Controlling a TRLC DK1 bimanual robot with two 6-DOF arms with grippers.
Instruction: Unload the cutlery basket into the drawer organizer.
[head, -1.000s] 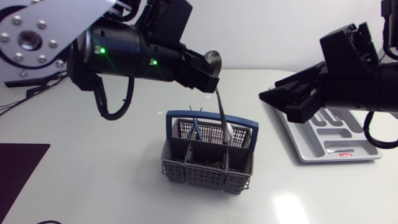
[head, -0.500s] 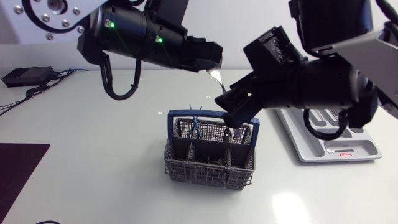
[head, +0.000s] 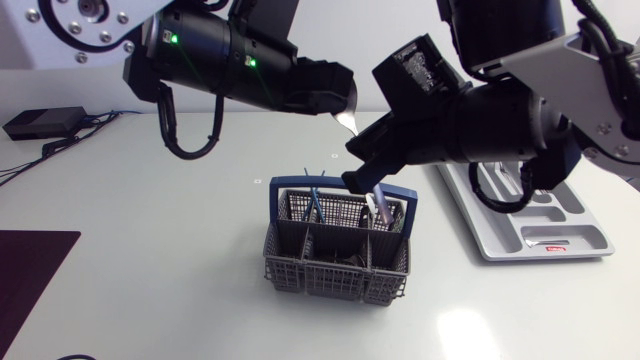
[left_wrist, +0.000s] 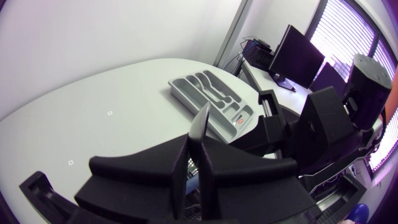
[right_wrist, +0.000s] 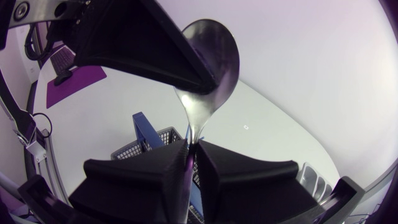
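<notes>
While left gripper (head: 343, 97) pinches the spoon (head: 347, 121), right gripper (head: 360, 181) clamped on its handle, basket (head: 322, 272) rim close beneath

The matte black left gripper (head: 348, 98) and matte black right gripper (head: 358, 178), close together mid-table, both pinch one silver metal spoon (right_wrist: 208, 62).

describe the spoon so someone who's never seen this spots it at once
Find the grey cutlery basket with the blue handle in the middle, then look just above it, where two black end effectors meet. The spoon is between them, bowl up by the left end effector, handle running down into the right end effector. It is the only cutlery held in the air.
</notes>
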